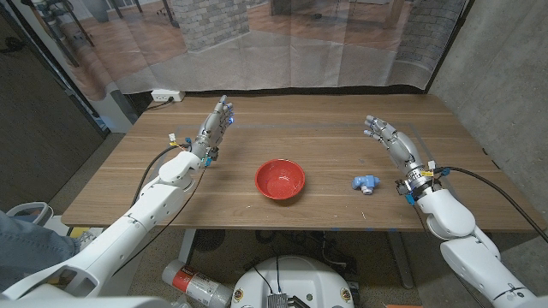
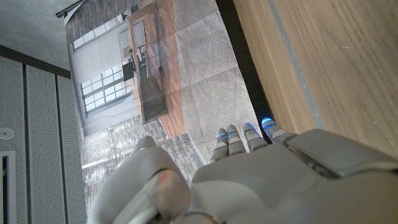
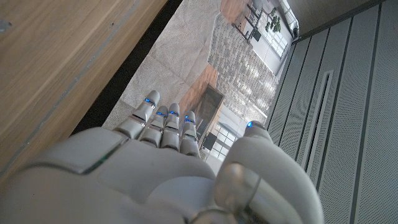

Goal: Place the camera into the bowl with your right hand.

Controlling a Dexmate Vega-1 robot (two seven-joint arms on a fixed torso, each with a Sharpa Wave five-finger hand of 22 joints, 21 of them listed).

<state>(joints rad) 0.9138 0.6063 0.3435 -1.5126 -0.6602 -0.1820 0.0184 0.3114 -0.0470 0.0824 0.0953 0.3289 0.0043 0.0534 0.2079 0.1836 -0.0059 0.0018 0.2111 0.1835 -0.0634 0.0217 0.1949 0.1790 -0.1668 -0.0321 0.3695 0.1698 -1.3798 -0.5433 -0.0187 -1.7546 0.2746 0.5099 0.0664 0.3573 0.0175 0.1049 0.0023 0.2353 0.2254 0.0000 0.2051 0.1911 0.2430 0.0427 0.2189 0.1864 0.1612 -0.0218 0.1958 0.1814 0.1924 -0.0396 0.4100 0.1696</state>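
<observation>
Red bowl (image 1: 280,180) at mid worktop (image 1: 325,137). Small blue camera (image 1: 365,183) just right of bowl, apart from it, lying on the wood. Right robot hand (image 1: 385,137) beyond the camera, fingers extended, holding nothing. Left robot hand (image 1: 216,122) left of bowl, likewise extended and unladen.

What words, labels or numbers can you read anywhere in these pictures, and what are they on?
None can be read. The red bowl, the small blue camera and both hands, left hand and right hand, show no legible print; the white power strip is too small to tell.
</observation>
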